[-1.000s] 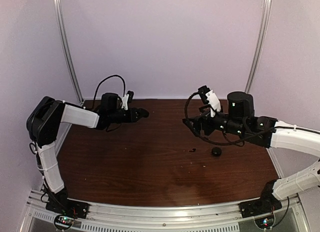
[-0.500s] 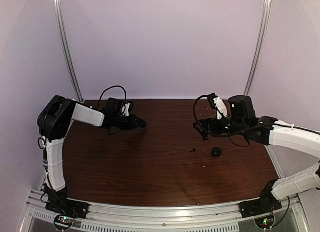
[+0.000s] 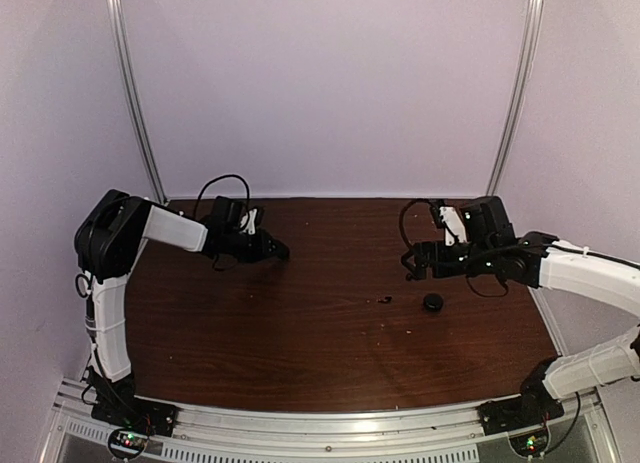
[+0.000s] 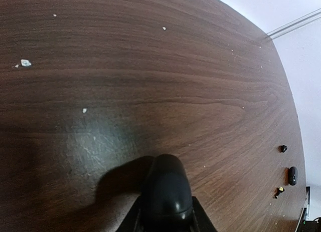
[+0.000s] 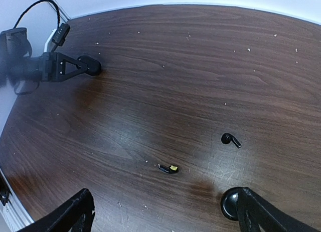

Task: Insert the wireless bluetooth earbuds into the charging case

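The right pincer [image 3: 412, 264] stands apart, the left pincer [image 3: 280, 251] together; the tiny earbud [image 5: 229, 139] may slip away if pinched off-centre.

Two earbuds [image 5: 230, 140] lie on the desk [image 5: 200, 66], one plain black, the other earbud [image 5: 169, 168] with a yellow bit. There are two black cases [image 5: 228, 204]. Two grippers show: left gripper [image 4: 165, 189], right gripper [image 3: 409, 263]. Pale specks [image 4: 25, 62] are many.
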`<state>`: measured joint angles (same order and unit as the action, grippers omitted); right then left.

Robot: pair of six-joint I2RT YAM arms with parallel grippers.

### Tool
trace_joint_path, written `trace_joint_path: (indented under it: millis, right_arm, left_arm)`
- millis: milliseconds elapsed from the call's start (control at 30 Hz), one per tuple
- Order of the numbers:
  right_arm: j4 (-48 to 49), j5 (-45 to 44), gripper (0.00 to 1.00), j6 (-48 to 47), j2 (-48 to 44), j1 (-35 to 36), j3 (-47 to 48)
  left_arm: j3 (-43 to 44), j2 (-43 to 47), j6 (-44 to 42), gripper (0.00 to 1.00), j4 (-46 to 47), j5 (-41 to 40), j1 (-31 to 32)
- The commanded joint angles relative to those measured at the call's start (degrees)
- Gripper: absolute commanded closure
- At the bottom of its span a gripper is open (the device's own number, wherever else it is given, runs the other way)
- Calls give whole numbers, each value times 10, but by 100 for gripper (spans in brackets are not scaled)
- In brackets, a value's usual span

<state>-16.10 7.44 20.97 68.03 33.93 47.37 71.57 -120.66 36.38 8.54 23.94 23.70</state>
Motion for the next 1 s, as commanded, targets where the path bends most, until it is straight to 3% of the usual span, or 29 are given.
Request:
trace_joint_path:
  millis: [0,167,433,733,967]
  right_arm:
    - [-32,-15,0,37,-17,-10,-23]
    - [-46,-22,0,72,-38,-24,-58]
    - [-84,-48,0,87,-26,-53,-73]
    - [-113,-117,3,87,32,-56,-68]
    - [-70,-95,11,76,83,-55,-75]
  left_arm:
    - [-11,0,2,70,-3,-25,-7]
    - [-26,17,-9,46,-10,-55,-7]
    - [-45,55,-27,33,-19,-84,-9]
    - [-80,137,-47,4,-12,-146,-9]
    - [-111,189,-69,2,21,-146,-8]
